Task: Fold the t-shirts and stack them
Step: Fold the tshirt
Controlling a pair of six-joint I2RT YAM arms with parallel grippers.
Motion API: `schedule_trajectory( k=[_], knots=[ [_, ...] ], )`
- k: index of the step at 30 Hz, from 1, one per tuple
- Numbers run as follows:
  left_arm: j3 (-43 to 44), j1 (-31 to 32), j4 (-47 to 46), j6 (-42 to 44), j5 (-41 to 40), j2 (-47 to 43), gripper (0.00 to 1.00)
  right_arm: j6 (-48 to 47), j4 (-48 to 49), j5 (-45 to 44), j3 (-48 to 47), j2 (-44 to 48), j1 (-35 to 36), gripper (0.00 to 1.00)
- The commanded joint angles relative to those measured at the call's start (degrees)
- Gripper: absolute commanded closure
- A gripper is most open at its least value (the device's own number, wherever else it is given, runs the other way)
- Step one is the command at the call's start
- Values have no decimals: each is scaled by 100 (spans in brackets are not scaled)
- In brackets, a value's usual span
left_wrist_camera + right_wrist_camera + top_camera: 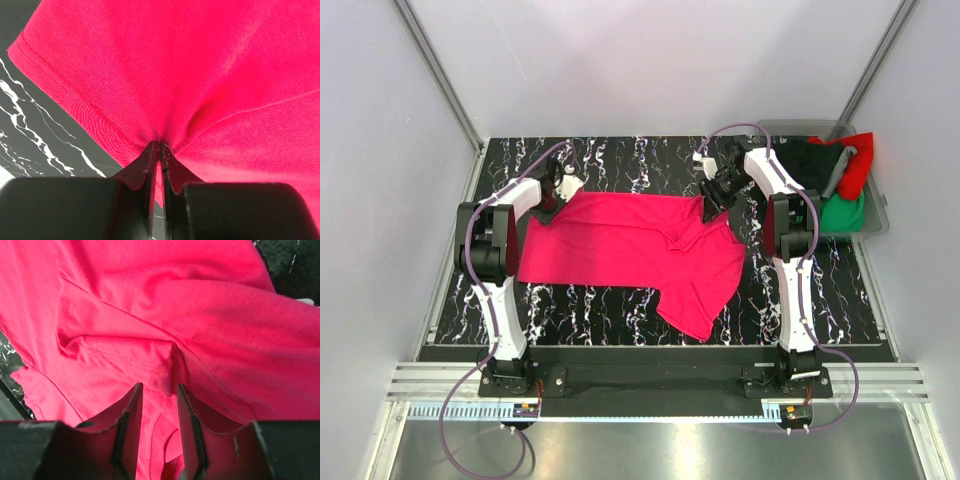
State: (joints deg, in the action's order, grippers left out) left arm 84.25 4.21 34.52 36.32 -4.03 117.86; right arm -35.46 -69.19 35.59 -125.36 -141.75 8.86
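Top external view: the vivid crimson-pink cloth t-shirt [620, 245] lies spread on the black marbled bench [620, 160]. The left gripper [159, 144] pinches its far-left edge. The right gripper [159, 386] stands parted astride a far-right fold.

The top external camera sat high above and behind the arm bases. It looked down and forward over the whole table [620, 160], far enough back to take in both arms and the grey bin [880, 212] at 2 o'clock. The left wrist camera sat just behind the left jaws, looking along them at very close range onto the crimson-pink t-shirt [200, 75], with a wedge of table at 8 o'clock. The right wrist camera looked past the right jaws from equally close, and cloth nearly filled its view. Each wrist view shared one patch of that shirt with the overhead: its 10 o'clock corner and its 2 o'clock corner.
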Motion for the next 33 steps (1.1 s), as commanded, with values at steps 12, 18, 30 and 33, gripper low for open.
schedule_trajectory(
  k=[12, 18, 30, 33],
  knots=[
    [-58, -17, 98, -63, -142, 53, 89, -40, -156, 228, 82, 122, 28, 78],
    [-14, -16, 99, -63, -115, 70, 89, 66, -165, 246, 117, 218, 28, 96],
    [83, -16, 90, -46, -19, -18, 90, 400, -262, 431, 1487, 1835, 19, 100],
    [48, -16, 81, -72, 16, -44, 90, 514, -201, 492, 1944, 2133, 28, 100]
  ],
)
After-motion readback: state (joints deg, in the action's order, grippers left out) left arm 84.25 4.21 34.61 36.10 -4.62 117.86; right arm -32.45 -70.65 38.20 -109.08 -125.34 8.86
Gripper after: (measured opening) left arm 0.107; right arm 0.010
